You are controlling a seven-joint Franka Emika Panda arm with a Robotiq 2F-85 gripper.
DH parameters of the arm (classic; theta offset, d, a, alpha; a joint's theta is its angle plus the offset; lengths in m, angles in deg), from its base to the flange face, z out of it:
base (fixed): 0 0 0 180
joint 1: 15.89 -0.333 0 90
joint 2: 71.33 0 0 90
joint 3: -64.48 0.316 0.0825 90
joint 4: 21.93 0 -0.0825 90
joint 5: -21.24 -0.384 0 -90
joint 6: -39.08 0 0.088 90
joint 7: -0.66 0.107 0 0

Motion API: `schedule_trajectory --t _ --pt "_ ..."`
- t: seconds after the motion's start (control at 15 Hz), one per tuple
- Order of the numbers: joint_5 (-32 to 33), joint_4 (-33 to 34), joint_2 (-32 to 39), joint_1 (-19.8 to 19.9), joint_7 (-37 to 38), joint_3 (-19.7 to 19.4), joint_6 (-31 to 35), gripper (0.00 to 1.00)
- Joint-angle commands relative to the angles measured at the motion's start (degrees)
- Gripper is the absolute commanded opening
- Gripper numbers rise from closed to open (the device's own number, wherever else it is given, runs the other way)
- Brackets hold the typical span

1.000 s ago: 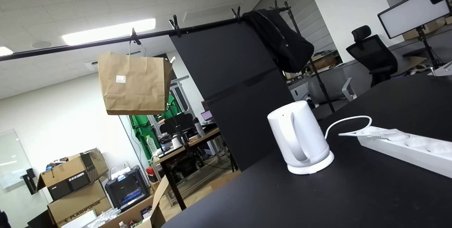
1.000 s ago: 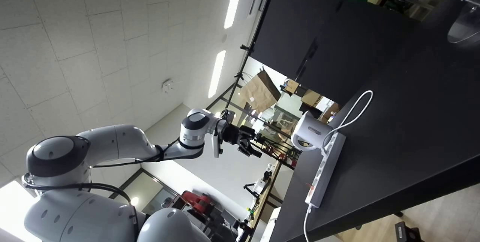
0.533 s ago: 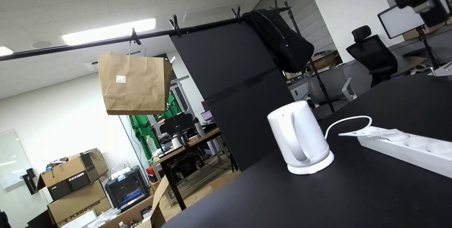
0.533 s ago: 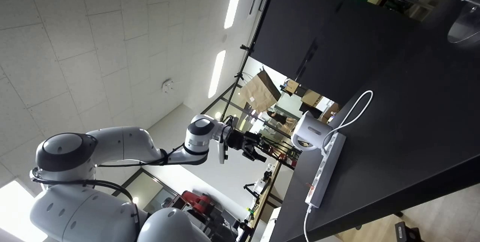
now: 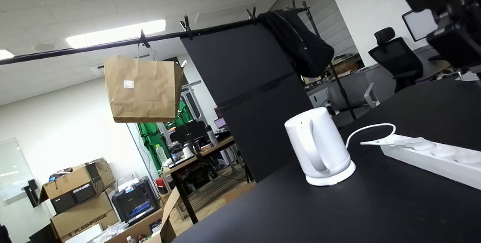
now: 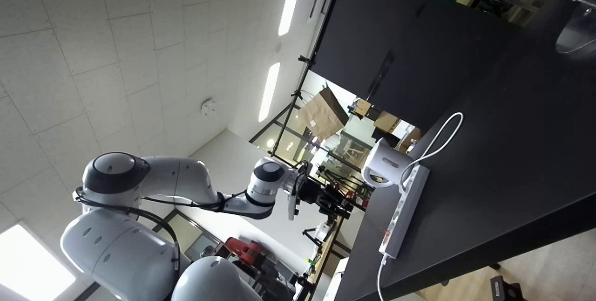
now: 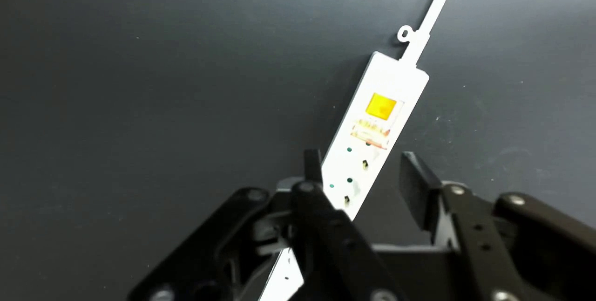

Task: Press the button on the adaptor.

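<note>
Low in the wrist view, the gripper (image 7: 361,175) is hovering with fingers (image 7: 423,194) apart, hiding part of the adaptor (image 7: 398,77); the orange button (image 7: 381,106) is showing beyond, right of centre. At lower right in an exterior view, the kettle (image 5: 330,145) is standing near the adaptor, a white cable (image 5: 379,124) looping between.

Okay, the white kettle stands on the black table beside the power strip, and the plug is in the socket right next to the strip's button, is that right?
Not quite: the plug sits at the opposite end of the power strip from the button, as an exterior view shows. The white kettle does stand on the black table beside the strip.
</note>
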Motion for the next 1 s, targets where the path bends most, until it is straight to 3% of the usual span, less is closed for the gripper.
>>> schedule_trajectory --t 0.0,0.2,0.47,0.93 --pt "1.54 0.23 3.23 -1.43 2.95 -0.95 2.83 0.19" --pt "1.51 0.25 5.66 -2.32 3.2 -1.51 4.24 0.0" --pt "3.35 0.3 8.44 -3.79 5.75 -2.6 5.81 0.0" --pt "5.52 0.75 12.5 -6.54 16.94 -5.32 6.92 0.0"
